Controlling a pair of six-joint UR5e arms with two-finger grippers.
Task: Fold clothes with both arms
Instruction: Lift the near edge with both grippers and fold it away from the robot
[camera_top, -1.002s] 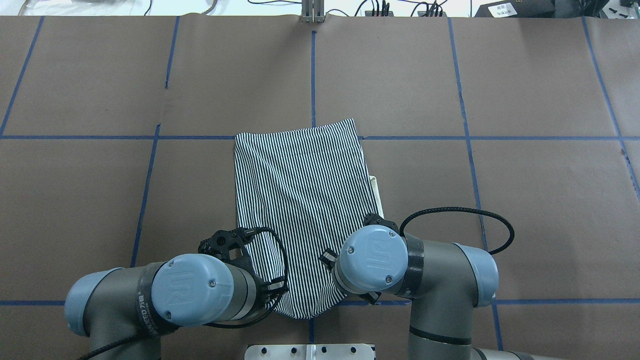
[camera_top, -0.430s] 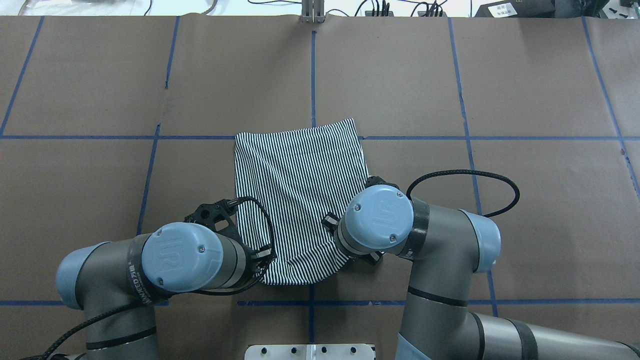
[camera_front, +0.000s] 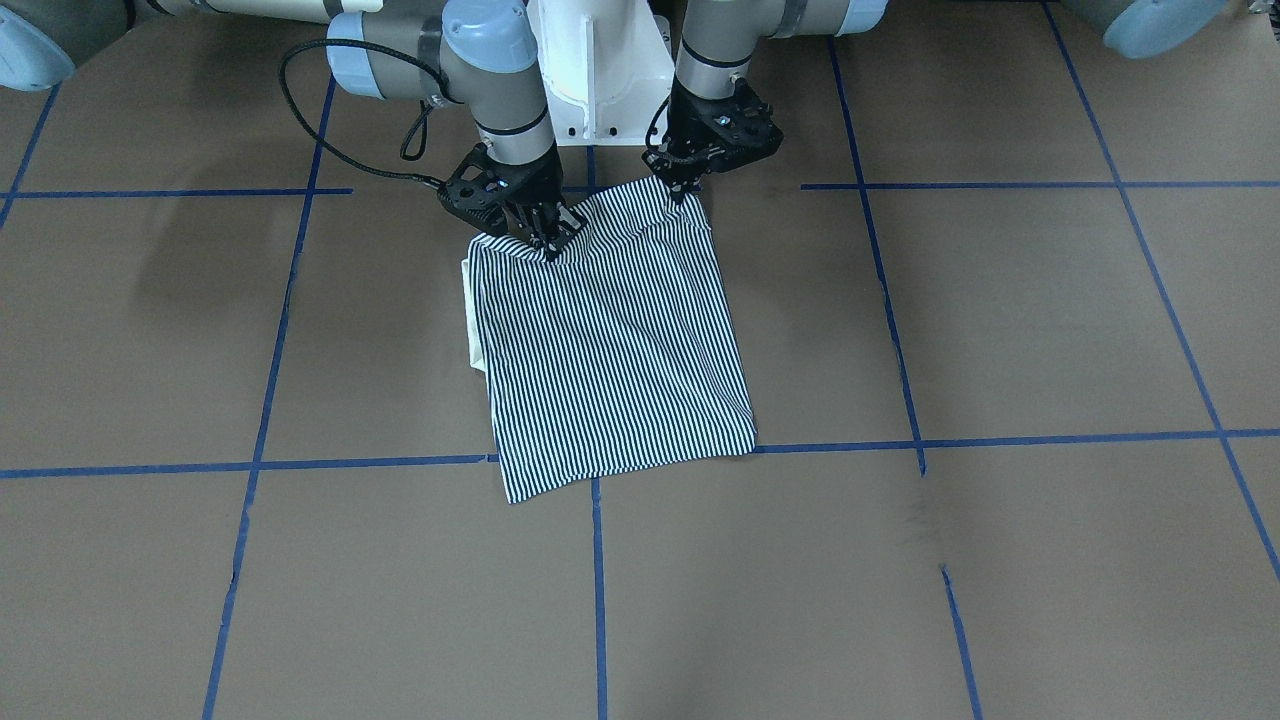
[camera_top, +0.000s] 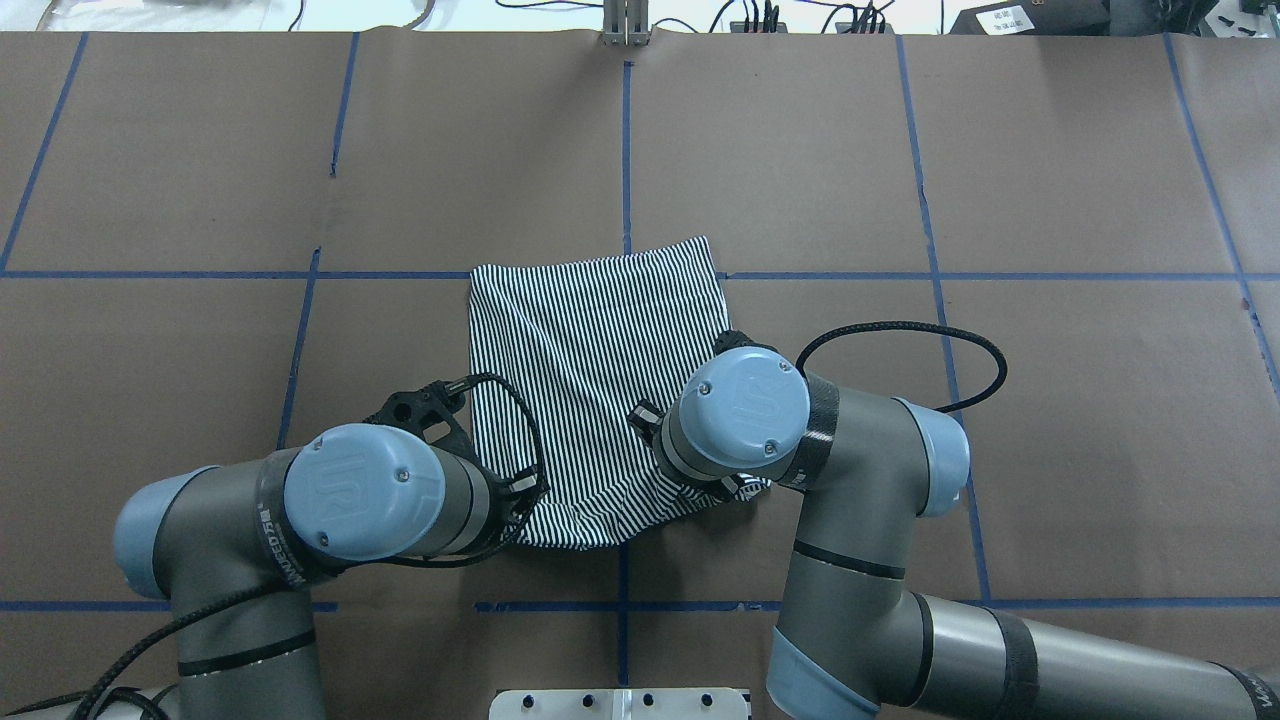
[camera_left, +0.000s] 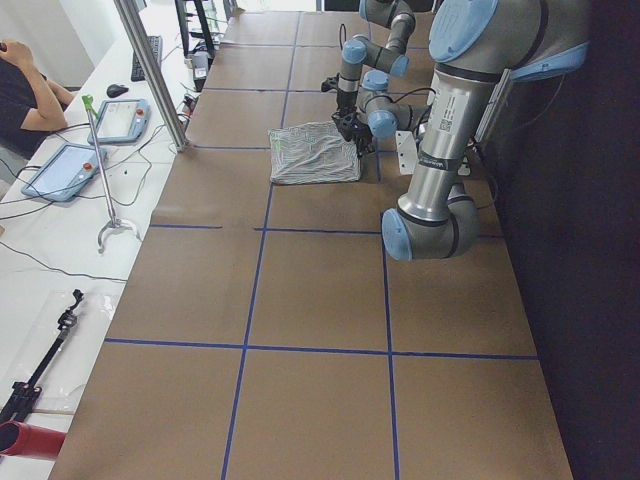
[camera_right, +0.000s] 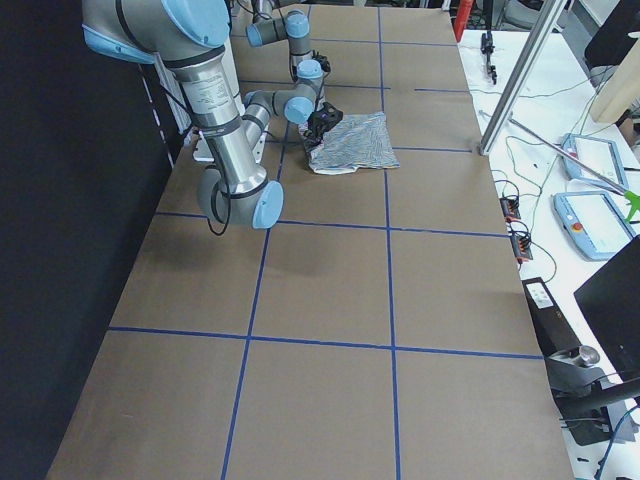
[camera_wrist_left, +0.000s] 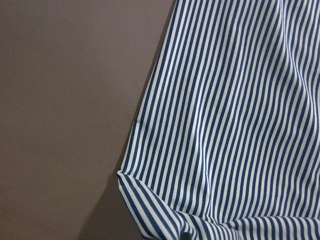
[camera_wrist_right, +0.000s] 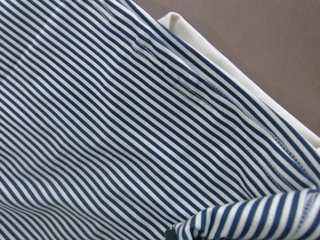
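Note:
The navy-and-white striped polo shirt (camera_front: 610, 350) lies in the middle of the brown table (camera_top: 200, 200), with its near edge lifted off the surface and its far edge (camera_top: 590, 262) flat. A strip of cream collar (camera_front: 472, 330) peeks out at one side. In the front-facing view my left gripper (camera_front: 684, 193) is shut on one near corner of the shirt and my right gripper (camera_front: 548, 243) on the other. Overhead, both wrists cover the fingers. Each wrist view is filled with striped cloth (camera_wrist_left: 225, 125), and the right one also shows the collar (camera_wrist_right: 240, 80).
The white pedestal base (camera_front: 600, 80) stands just behind the grippers. Blue tape lines (camera_top: 625, 150) grid the table. The right arm's black cable (camera_top: 900, 335) loops over the table. Cables and boxes (camera_top: 1010, 18) line the far edge. A seated person (camera_left: 25, 90) is beyond it.
Both arms have moved away from the base, carrying the shirt's near edge over the rest of it. The hanging fold now sits farther forward and the visible shirt is shorter.

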